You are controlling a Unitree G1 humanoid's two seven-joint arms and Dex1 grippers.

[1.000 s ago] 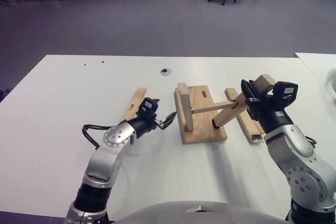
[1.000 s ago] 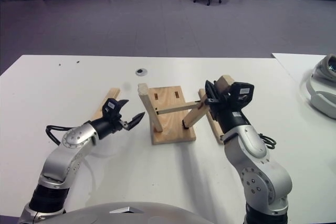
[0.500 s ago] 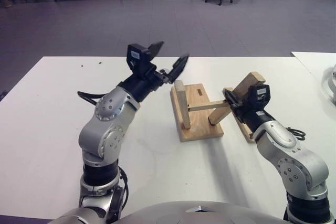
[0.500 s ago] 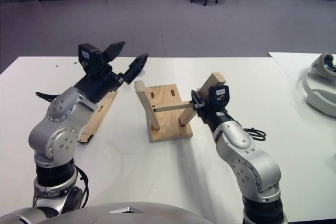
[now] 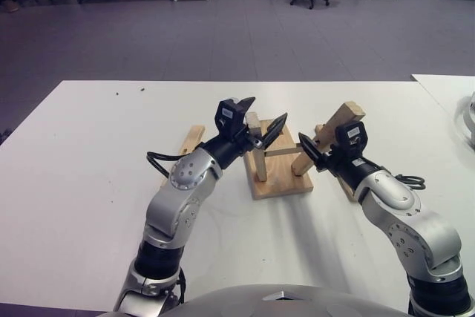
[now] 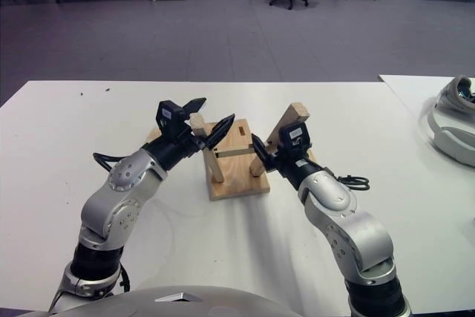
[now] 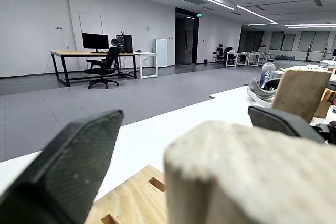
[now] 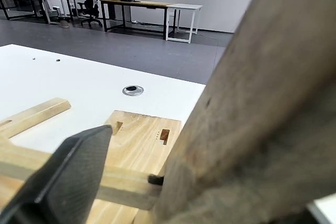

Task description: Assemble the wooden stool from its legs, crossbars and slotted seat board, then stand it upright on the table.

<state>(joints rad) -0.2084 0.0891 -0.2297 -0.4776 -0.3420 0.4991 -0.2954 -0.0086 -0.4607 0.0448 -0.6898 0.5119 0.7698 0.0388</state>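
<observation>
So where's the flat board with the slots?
In the eye views the seat board lies flat mid-table, under the upright leg, with a loose plank to its left.

The left gripper [image 5: 265,111] is black, and its finger pads [image 7: 79,171] are dark grey with a fine woven grain. The left arm [image 5: 182,191] behind it is silver-grey and trails a black cable [image 5: 157,156]. The upright leg [image 5: 260,162] between its fingers is pale blond wood. So are the crossbar [image 5: 279,152] and the tilted leg [image 5: 347,113] at the black right gripper [image 5: 323,145]. Beneath both grippers, the slotted seat board [image 5: 283,180] is light tan with faint grain and darker slots. The table [image 5: 89,154] is white, and the floor [image 5: 223,35] beyond the grippers is grey-violet.
</observation>
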